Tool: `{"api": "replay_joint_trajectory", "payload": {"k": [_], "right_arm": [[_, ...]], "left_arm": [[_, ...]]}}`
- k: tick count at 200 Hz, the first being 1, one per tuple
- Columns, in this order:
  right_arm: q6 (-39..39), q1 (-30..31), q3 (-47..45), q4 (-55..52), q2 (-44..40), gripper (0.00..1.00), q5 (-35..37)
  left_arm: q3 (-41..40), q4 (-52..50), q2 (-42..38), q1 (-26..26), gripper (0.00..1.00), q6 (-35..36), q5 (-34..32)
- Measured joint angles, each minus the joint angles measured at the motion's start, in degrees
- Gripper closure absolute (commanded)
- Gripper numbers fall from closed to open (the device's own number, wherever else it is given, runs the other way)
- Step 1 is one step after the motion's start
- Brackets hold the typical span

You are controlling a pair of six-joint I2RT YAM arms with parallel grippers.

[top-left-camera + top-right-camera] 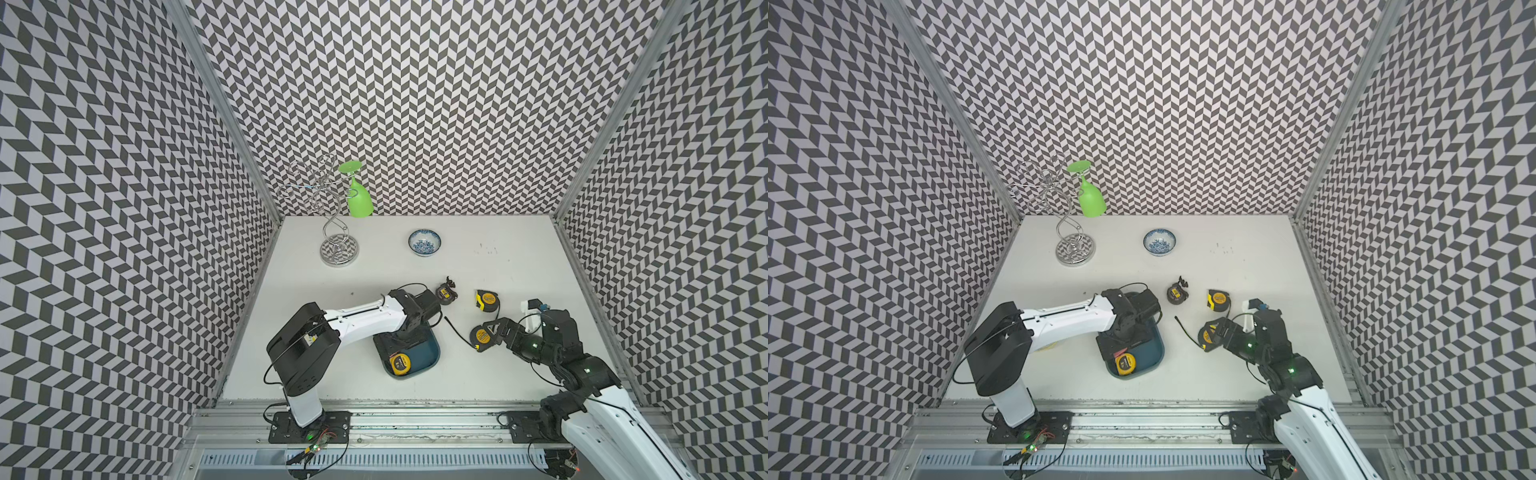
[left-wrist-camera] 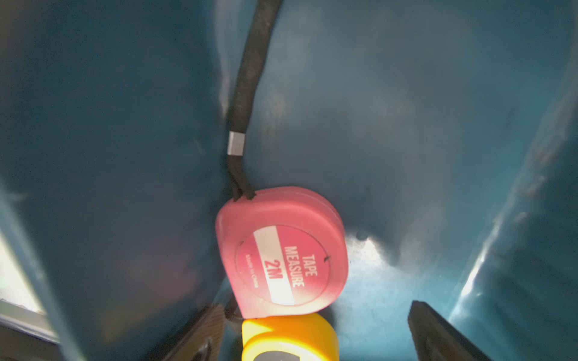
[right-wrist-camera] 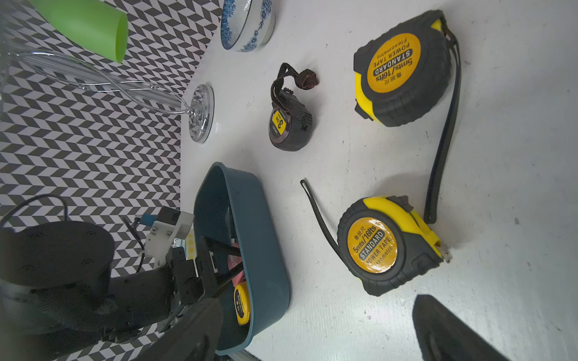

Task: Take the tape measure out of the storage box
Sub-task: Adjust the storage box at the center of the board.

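Note:
The storage box, a dark teal tray, sits near the table's front centre. Inside it lie a yellow tape measure and a pink tape measure with a black strap. My left gripper reaches down into the box and is open, its fingers either side of the pink tape measure without touching it. My right gripper is open over the bare table, beside a yellow-and-black tape measure that lies outside the box.
Two more tape measures lie on the table behind: a yellow-black one and a small black one. A blue-patterned bowl and a wire rack holding a green glass stand at the back.

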Motion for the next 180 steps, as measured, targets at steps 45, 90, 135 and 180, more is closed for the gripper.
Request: {"api": "replay_joint_trajectory", "payload": {"k": [45,90,135,180], "right_arm": [[-0.3,0.0,0.0,-0.3,-0.4,0.00,0.3],[-0.4,0.0,0.0,-0.3,-0.4,0.00,0.4],[-0.3,0.0,0.0,-0.4,-0.5,0.00,0.6],[-0.3,0.0,0.0,-0.3,-0.5,0.00,0.6]], "left_arm": [[0.0,0.4,0.1,0.0,0.04,-0.5,-2.4],[2.4,1.0,2.2,0.0,0.04,0.2,-4.7],[4.9,2.6,2.9,0.0,0.05,1.3,-5.6],[6.0,3.3,3.0,0.0,0.05,2.7,-6.2]]}}
